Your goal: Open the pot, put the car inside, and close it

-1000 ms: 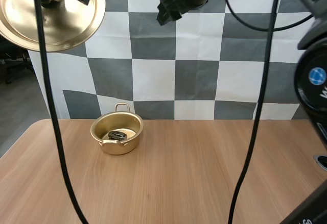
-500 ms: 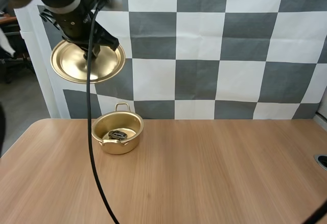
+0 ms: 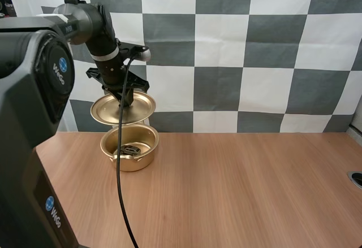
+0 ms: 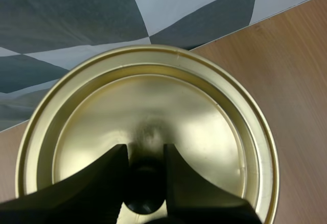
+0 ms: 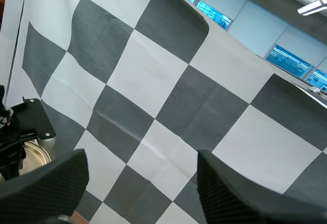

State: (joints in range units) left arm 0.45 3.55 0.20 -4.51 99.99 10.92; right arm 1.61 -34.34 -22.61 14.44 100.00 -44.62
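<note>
Gold lid [image 3: 123,108], pinched by its knob [image 4: 144,196] in my left end effector [image 4: 145,173], hangs just above the pot [image 3: 136,160] holding the car [image 3: 130,148] on the desk [image 3: 226,191], so an off-centre descent could catch the rim [image 3: 151,136] and leave it askew.
</note>
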